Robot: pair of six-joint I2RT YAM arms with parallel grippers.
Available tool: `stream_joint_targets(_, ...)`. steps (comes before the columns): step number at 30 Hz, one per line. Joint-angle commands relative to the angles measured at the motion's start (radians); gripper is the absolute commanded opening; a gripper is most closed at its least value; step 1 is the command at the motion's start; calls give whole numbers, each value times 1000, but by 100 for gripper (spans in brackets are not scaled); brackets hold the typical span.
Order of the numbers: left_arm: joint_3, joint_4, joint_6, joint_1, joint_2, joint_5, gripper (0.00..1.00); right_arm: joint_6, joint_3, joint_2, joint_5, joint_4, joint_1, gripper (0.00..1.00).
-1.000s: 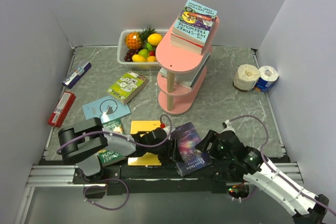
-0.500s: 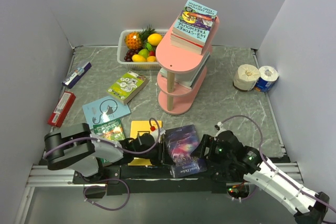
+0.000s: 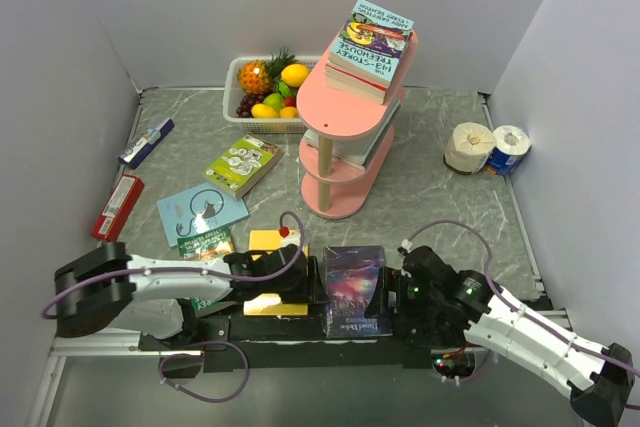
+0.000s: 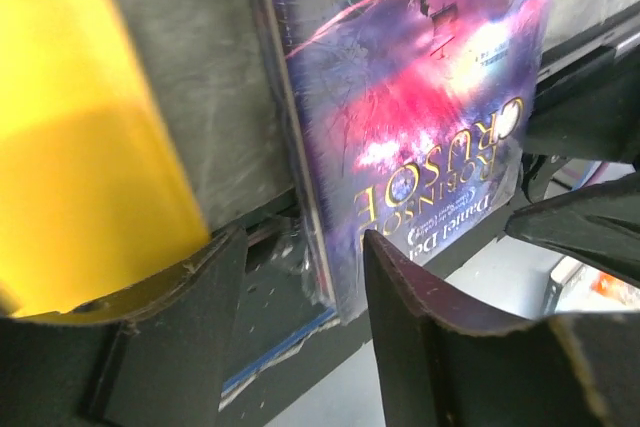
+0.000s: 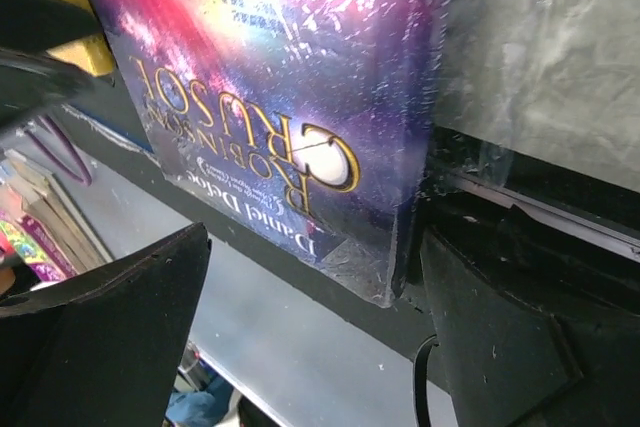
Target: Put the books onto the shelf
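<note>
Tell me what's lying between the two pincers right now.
The purple book lies between the left pincer and the right pincer, with nothing else in that stretch. The top view shows it best.

Lies stretched low to the left of the purple book [image 3: 352,282], left gripper [image 4: 300,277] straddling its near corner, jaws apart. Angles in from the book's right as well, right gripper [image 5: 315,247] spread wide around the other near corner.
</note>
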Motion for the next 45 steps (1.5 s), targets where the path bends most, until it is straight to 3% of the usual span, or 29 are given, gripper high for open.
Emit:
stream_joint_targets(1,31,-131,36,-2,-99,-103,57,-6,-24,-6,-38,3,21,93)
stream_joint_targets(7,31,-4,76,-2,15,-50,54,52,-114,-152,25,146,21,93)
stream_joint_targets(13,-12,148,67,-2,167,23,49,131,-227,-363,117,176,22,93)
stream_joint_targets(21,-69,277,35,-3,259,63,45,148,-249,-472,148,179,24,89)
stream_joint_targets(30,-24,150,79,-3,165,7,45,69,-153,-482,147,150,24,52)
stream_joint_targets(33,3,87,100,-3,127,-15,46,30,-113,-434,136,144,24,25)
stream_joint_targets(34,12,67,113,-3,118,-20,46,10,-98,-430,137,127,24,10)
stream_joint_targets(36,48,-18,127,-3,72,-50,46,-7,-30,-429,159,94,24,0)
stream_joint_targets(45,275,-484,179,60,-325,-352,52,-15,405,-407,502,-155,22,0)
